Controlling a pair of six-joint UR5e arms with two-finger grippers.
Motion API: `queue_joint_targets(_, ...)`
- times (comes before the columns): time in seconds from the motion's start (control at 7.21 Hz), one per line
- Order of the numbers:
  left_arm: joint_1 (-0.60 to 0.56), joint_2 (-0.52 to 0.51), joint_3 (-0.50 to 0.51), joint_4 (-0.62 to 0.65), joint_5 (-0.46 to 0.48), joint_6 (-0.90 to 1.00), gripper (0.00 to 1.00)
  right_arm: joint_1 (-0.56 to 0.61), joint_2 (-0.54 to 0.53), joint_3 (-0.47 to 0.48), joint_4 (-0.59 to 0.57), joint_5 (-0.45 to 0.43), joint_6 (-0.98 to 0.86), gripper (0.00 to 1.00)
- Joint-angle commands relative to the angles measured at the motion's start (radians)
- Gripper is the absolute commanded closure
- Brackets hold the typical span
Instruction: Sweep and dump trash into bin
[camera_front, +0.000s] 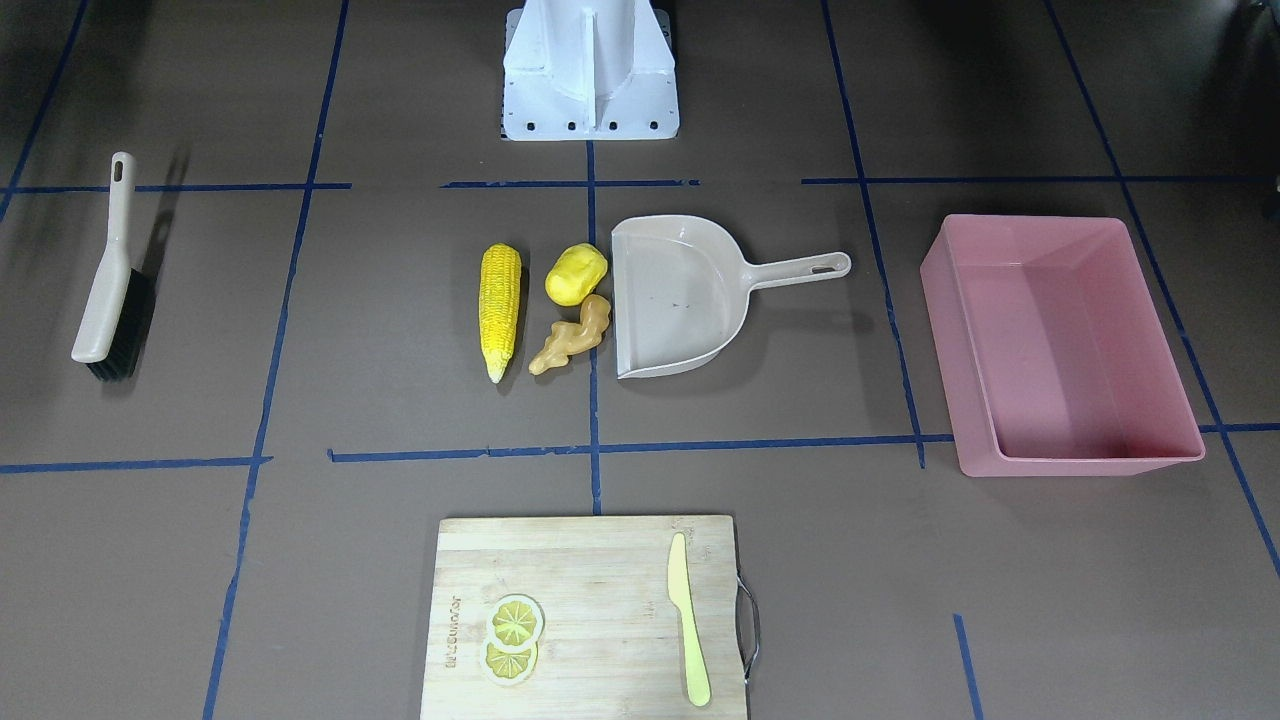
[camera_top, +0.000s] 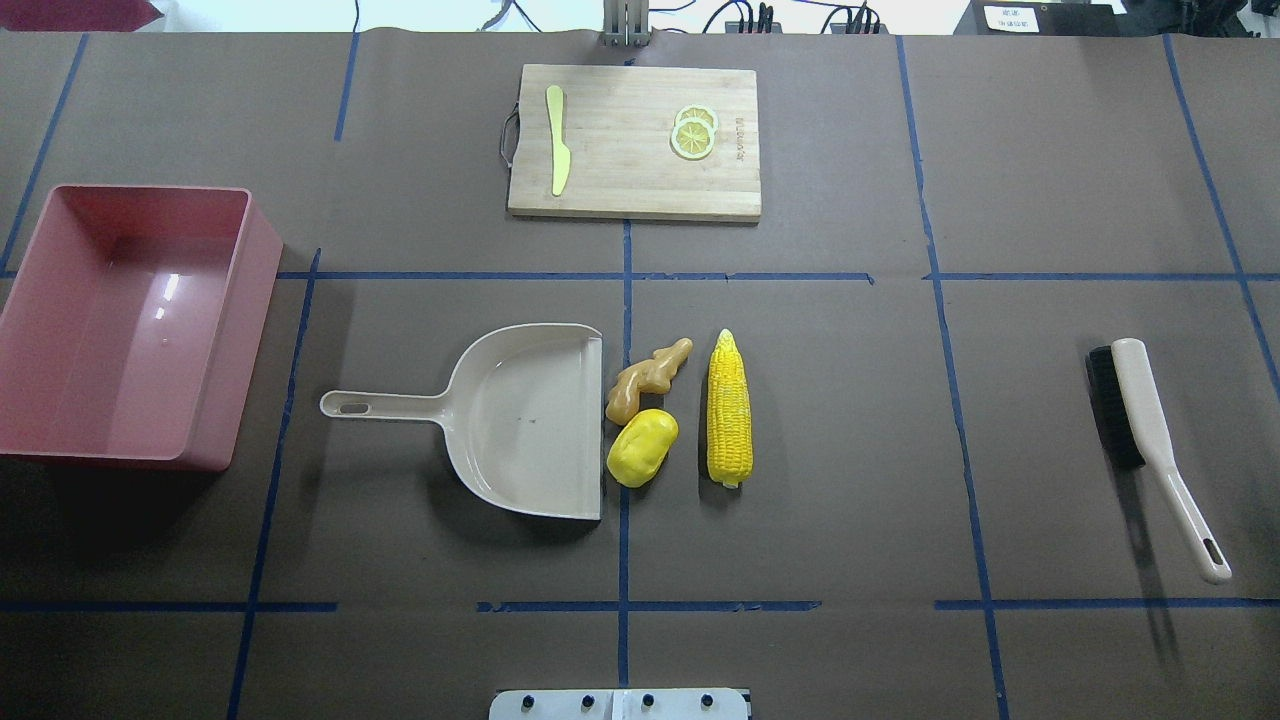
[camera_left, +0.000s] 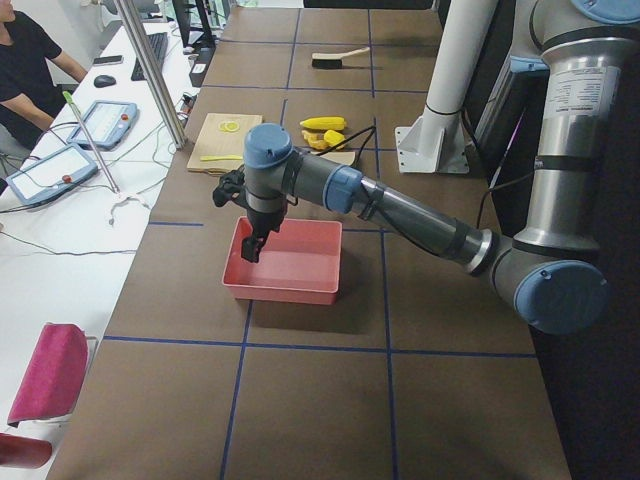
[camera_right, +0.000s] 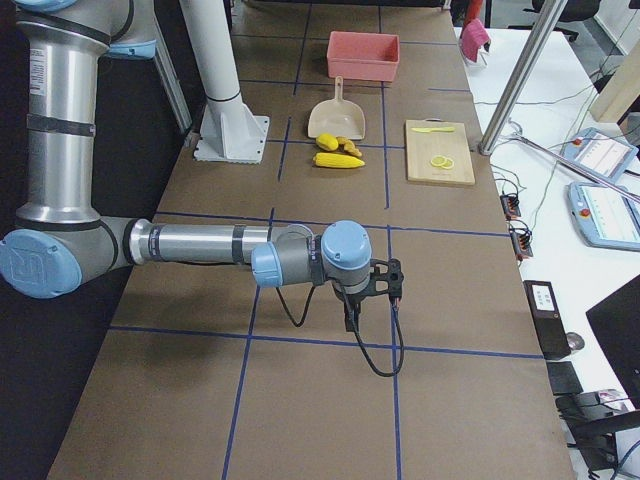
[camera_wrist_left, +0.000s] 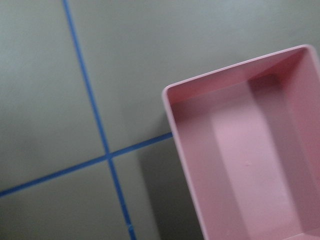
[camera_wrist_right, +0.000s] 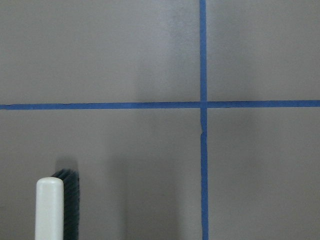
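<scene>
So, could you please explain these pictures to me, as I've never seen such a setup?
A robot with two arms stands at a table. Six cameras film it: one facing, one overhead, one at each table end, one per wrist. On the table lie a pink bin, a dustpan, a corn cob, a potato, a ginger root, a brush, and a cutting board with lemon slices and a knife. The left end effector hangs beside the bin, the right end effector over the other end. Nothing is held.

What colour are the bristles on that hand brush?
The brush's bristles are black, beneath a beige handle; the overhead exterior view shows them best.
</scene>
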Motion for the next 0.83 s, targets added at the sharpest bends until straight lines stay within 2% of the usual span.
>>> queue_joint_targets(0.0, 0.145, -0.039, -0.105, 0.0, 0.01, 0.005, 0.0, -0.04, 0.017, 0.018, -0.009, 0.054, 0.106, 0.0)
queue_joint_targets(0.14, 0.203, -0.078, -0.143, 0.008, 0.014, -0.002, 0.0, -0.075, 0.016, 0.05, 0.002, 0.086, 0.245, 0.0)
queue_joint_targets(0.42, 0.242, -0.106, -0.145, 0.006, 0.016, -0.002, 0.0, -0.191, -0.042, 0.148, 0.005, 0.036, 0.264, 0.01)
queue_joint_targets(0.69, 0.302, -0.117, -0.143, 0.005, 0.008, -0.001, 0.0, -0.253, -0.042, 0.228, 0.005, 0.013, 0.403, 0.0)
